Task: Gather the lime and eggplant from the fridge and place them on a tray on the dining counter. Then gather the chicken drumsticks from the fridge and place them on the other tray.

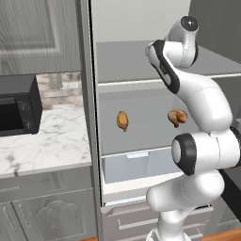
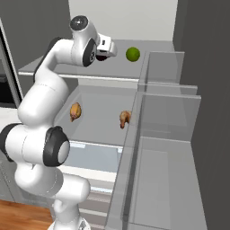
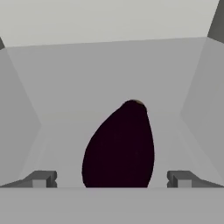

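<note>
A dark purple eggplant [image 3: 120, 148] lies on the fridge's upper shelf [image 2: 54, 69], straight ahead of my gripper [image 3: 111, 178]. The gripper is open, and its fingertips [image 3: 41, 178] stand wide on either side of the eggplant's near end, apart from it. In the right base view the hand [image 2: 106, 49] reaches in over that shelf, with the green lime [image 2: 132, 54] a little to its right. Two chicken drumsticks [image 1: 122, 121] [image 1: 177, 117] rest on the shelf below, also seen from the right as the drumsticks [image 2: 75, 111] [image 2: 125, 118]. The trays and dining counter are out of view.
The open fridge door [image 2: 166, 134] with its clear bins stands on the right. A pale drawer [image 1: 136, 165] sits under the drumstick shelf. Left of the fridge, a black microwave [image 1: 18, 109] stands on a marble counter [image 1: 47, 143].
</note>
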Motion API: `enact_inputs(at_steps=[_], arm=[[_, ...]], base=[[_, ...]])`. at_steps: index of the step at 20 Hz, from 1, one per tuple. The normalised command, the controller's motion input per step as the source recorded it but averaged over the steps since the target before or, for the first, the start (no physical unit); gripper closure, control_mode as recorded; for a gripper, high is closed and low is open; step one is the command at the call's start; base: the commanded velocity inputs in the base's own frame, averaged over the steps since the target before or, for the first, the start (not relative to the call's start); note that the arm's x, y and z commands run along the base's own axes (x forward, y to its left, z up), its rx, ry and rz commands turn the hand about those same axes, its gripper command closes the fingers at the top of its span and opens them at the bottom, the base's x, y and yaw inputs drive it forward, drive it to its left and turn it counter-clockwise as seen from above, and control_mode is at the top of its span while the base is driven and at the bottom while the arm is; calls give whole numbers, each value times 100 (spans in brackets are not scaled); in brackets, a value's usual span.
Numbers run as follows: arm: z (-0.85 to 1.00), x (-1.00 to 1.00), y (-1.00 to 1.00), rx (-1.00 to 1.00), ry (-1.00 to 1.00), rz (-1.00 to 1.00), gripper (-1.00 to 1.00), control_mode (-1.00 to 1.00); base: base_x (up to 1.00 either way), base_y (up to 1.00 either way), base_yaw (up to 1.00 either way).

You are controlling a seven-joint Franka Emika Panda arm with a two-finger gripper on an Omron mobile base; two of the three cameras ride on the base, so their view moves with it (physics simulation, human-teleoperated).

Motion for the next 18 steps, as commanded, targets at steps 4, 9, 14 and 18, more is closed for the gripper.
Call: enact_inputs(at_steps=[4, 9, 14, 18], arm=[[-1, 2, 0, 0, 0, 0, -100, -100], [0, 3, 0, 0, 0, 0, -100, -100], [0, 10, 0, 0, 0, 0, -100, -100], [-1, 10, -1, 0, 0, 0, -100, -100]], base=[[0, 0, 0], [0, 0, 0], [0, 0, 0], [0, 0, 0]])
